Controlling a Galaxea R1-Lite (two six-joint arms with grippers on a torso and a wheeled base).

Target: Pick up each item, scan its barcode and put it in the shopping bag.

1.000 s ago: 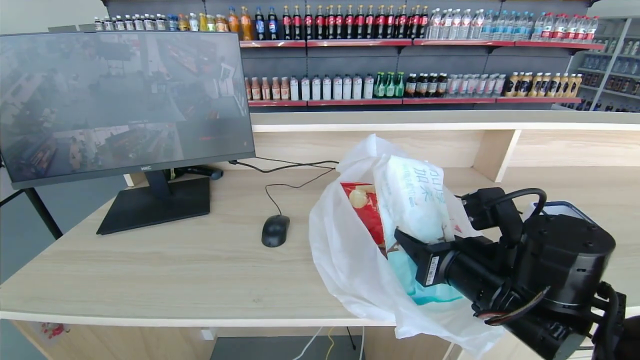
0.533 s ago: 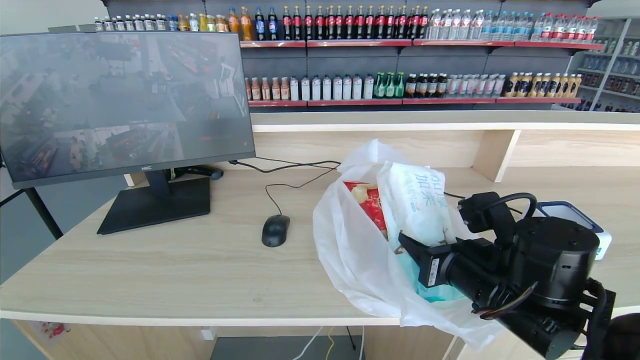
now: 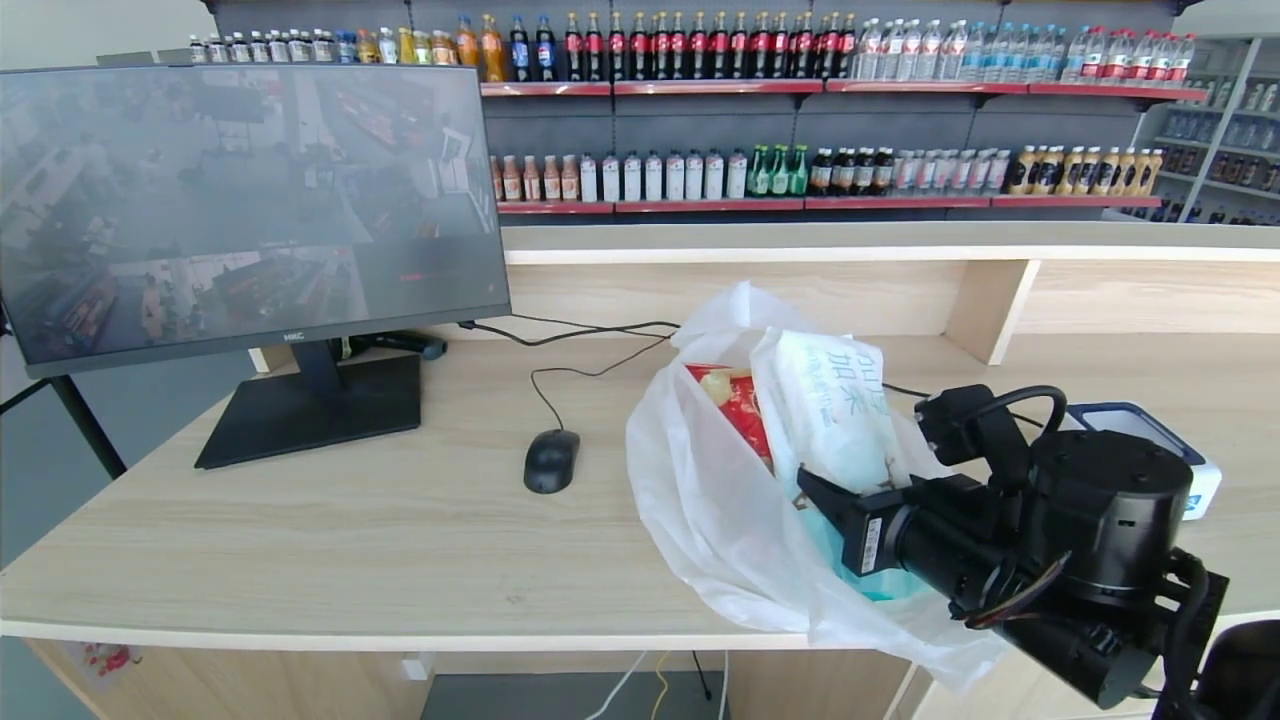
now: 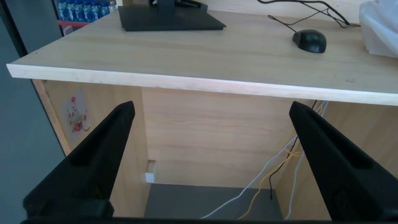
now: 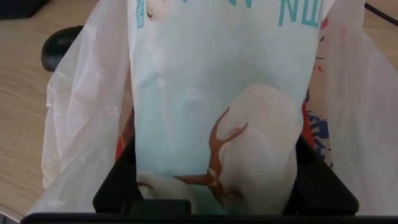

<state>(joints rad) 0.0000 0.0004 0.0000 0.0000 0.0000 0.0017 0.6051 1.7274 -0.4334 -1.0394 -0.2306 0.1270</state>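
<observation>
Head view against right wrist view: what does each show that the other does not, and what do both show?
Only the head view: the monitor, the bottle shelves and a white box with a dark top beside the right arm. Only the right wrist view: a close look at the brown branch printed on the pale package's lower end. Both: the right pincer, the pale package standing in the white shopping bag, the mouse and the wooden counter.

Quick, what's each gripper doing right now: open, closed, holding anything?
Left gripper: open, holding nothing.
Right gripper: closed on the pale green packet, inside the shopping bag.
</observation>
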